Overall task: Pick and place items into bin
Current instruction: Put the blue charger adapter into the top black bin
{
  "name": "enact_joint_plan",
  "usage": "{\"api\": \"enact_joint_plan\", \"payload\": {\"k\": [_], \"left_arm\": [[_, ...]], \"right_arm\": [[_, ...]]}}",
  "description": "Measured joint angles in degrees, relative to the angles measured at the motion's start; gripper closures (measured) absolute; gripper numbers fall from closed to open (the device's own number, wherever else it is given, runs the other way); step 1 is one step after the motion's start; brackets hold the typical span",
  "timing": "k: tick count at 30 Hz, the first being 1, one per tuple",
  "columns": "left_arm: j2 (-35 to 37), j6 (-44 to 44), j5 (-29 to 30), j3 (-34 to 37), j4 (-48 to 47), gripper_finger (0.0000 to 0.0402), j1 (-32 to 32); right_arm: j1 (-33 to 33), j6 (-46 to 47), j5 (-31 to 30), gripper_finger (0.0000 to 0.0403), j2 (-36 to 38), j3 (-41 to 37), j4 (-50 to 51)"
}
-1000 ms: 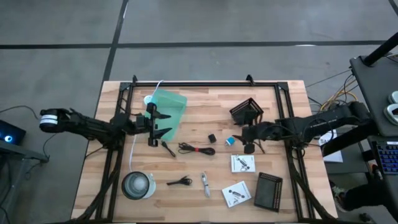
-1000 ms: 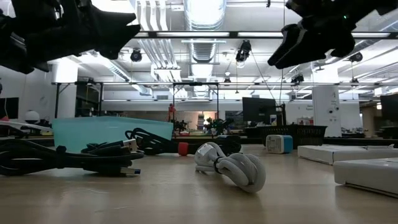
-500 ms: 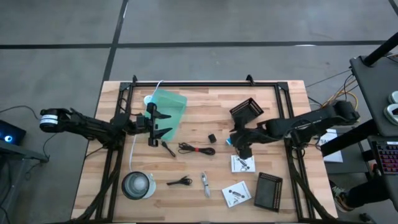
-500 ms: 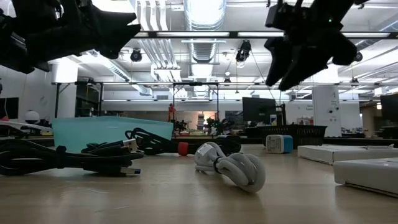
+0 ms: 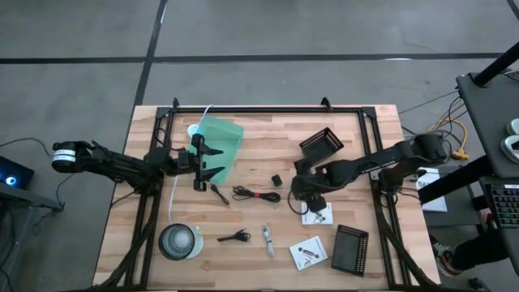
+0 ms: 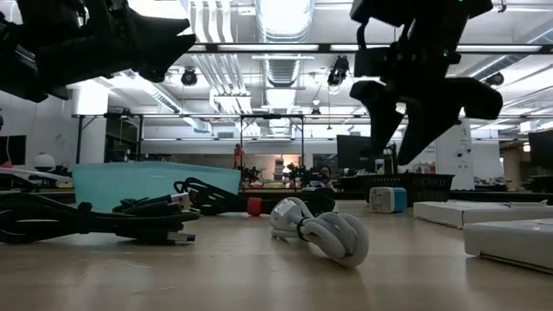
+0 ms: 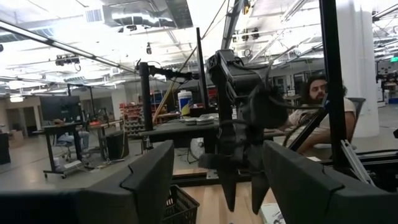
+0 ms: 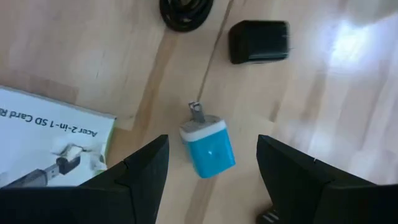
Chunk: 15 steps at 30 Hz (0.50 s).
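Note:
My right gripper (image 5: 302, 193) points down, open, above the small blue piece (image 8: 210, 152), which lies on the table; its fingers stand on either side of it in the right wrist view and touch nothing. In the low view the gripper (image 6: 406, 147) hangs above the blue piece (image 6: 389, 199). The tiny black cube (image 5: 276, 179) and a black coiled cable (image 5: 255, 195) lie beside it. My left gripper (image 5: 217, 161) hovers open over the green bin (image 5: 220, 144). White printed packets (image 5: 316, 213), a silvery piece (image 5: 267, 239) and a small black cable (image 5: 233, 237) lie nearer the near edge.
A black mesh basket (image 5: 322, 144) stands behind the right gripper and a black tray (image 5: 349, 249) near the near right corner. The round clear tub (image 5: 180, 241) sits near left. A white cable (image 5: 173, 191) runs past the bin. A person (image 7: 317, 99) sits beyond the table.
My right gripper has moved toward the table's left, tipped from a slant to pointing more steeply down, and come lower over the blue piece. My left arm has kept still. Nothing on the table has moved.

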<state>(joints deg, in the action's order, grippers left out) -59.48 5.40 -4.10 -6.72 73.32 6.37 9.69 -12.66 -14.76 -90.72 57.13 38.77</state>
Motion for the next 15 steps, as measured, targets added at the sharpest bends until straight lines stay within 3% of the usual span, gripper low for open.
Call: {"api": "enact_joint_plan", "payload": {"k": [13,15], "left_arm": [[0.0,0.0,0.0,0.0,-0.1,0.0173,0.0],[-0.1,0.0,0.0,0.0,-0.1,0.0173,0.0]], "right_arm": [[-3.8,-5.6,0.5,0.0174,-3.0,0.4,1.2],[-5.2,-5.6,3.5,0.0174,-2.9,0.4,1.1]]}}
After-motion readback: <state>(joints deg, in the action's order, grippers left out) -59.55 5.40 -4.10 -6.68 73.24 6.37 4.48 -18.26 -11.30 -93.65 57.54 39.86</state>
